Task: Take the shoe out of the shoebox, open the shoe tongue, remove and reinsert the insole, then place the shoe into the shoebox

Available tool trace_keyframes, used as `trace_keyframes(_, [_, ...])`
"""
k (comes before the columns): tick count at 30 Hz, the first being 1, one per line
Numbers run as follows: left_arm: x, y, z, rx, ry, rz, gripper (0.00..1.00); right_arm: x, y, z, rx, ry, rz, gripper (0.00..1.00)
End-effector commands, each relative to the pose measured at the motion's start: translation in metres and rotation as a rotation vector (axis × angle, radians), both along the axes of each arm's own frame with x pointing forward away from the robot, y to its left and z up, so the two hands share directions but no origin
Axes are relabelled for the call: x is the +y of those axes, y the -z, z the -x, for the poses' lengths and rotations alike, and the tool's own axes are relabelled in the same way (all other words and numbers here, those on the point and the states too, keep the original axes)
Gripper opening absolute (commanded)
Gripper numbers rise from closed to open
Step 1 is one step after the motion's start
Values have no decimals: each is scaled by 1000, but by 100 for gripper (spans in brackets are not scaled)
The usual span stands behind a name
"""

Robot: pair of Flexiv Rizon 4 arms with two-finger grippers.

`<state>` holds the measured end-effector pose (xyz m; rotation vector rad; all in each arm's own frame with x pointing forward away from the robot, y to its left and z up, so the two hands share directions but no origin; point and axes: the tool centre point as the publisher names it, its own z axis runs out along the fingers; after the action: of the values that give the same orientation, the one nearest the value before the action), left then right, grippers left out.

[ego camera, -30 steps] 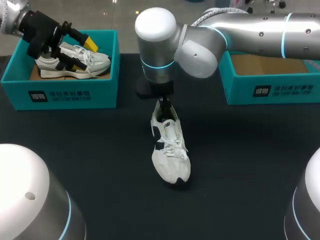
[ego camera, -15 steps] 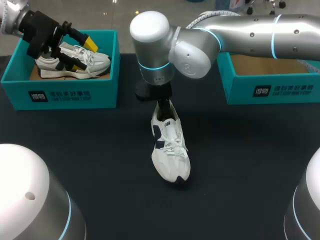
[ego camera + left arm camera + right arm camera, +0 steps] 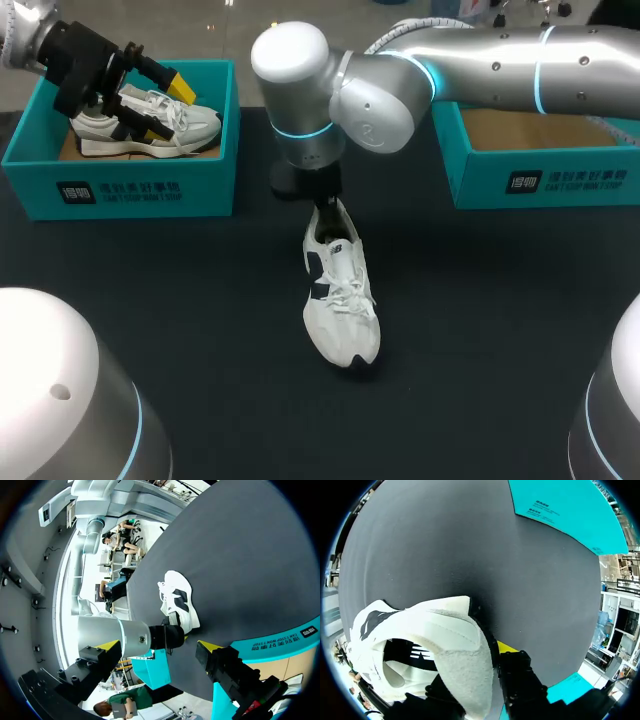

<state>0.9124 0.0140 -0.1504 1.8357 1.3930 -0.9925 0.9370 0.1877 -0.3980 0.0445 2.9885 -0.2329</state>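
Shoe on table, second shoe in left shoebox of two

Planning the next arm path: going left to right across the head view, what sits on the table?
left shoebox → white shoe → right shoebox

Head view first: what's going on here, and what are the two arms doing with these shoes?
The right gripper, reaching past the middle, has its fingers closed on the heel of a white shoe lying on the black table. The left gripper hangs open over a second shoe that sits in the left shoebox. The right shoebox shows no shoe inside.
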Motion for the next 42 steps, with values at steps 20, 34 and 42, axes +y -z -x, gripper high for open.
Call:
trace_keyframes(20, [0, 0, 1, -2, 0, -3, 100, 6, -145, 10, -109, 100, -39, 0])
trace_keyframes(34, [0, 0, 1, -2, 0, -3, 100, 14, -190, 5, -135, 131, -18, 0])
trace_keyframes(42, [0, 0, 1, -2, 0, -3, 100, 15, -193, 4, -121, 156, -48, 0])
